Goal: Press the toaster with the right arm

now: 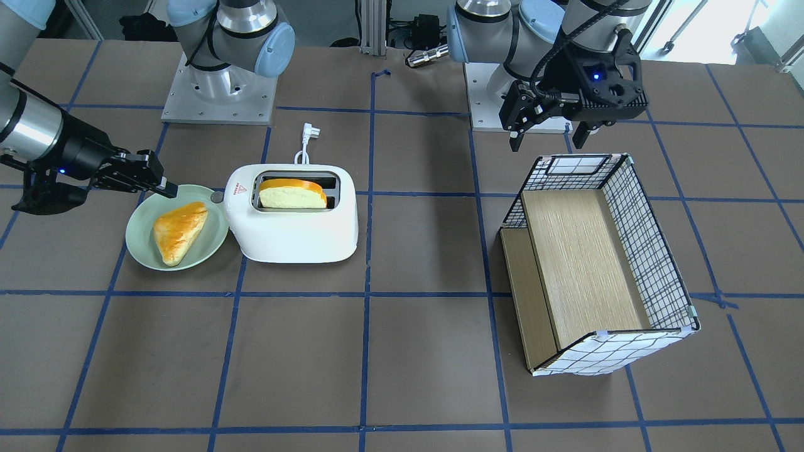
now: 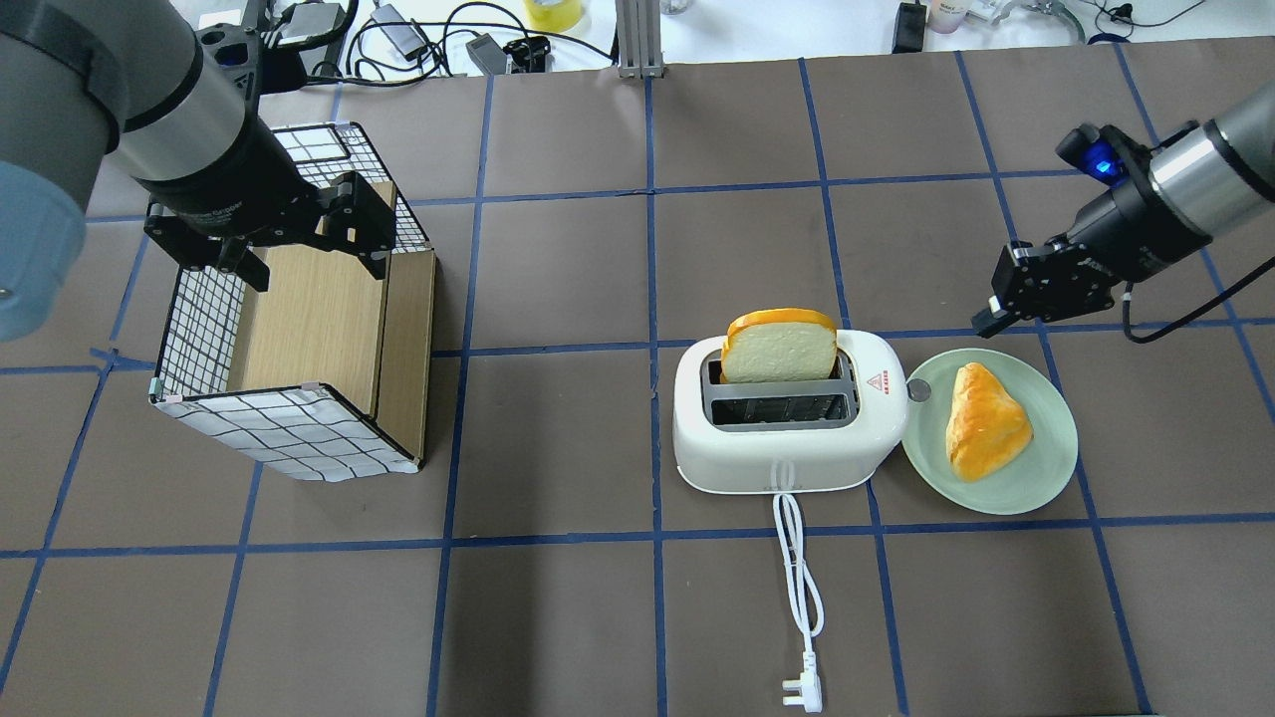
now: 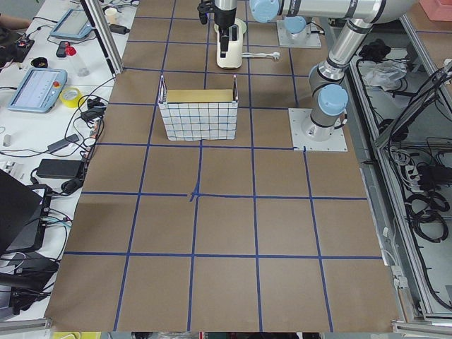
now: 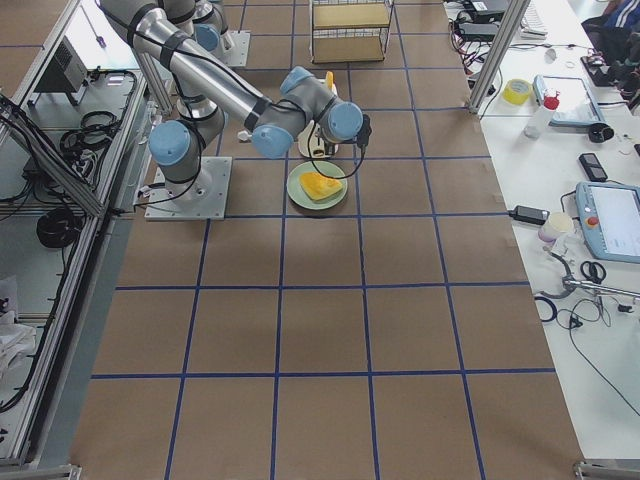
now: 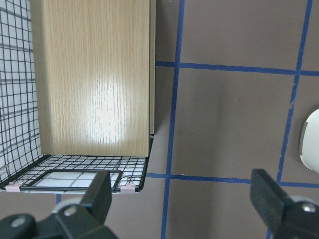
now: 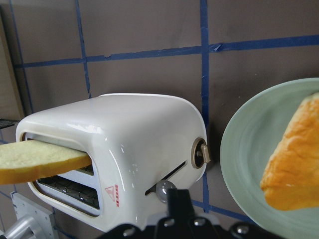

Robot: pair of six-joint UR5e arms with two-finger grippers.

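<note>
Toaster (image 1: 295, 242) just beside right tool (image 1: 168, 188)

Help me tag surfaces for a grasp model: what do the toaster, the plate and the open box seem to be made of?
Toaster: probably glossy white plastic; rounded moulded shell with sharp light reflections.
Plate: smooth pale green, faint sheen; ceramic or plastic, cannot tell.
Box: wood-grain panels, maybe laminate, with black wire-grid walls backed in white.

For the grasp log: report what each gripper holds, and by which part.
Nothing is held: left gripper open, right gripper shut and empty beside the toaster lever.
</note>
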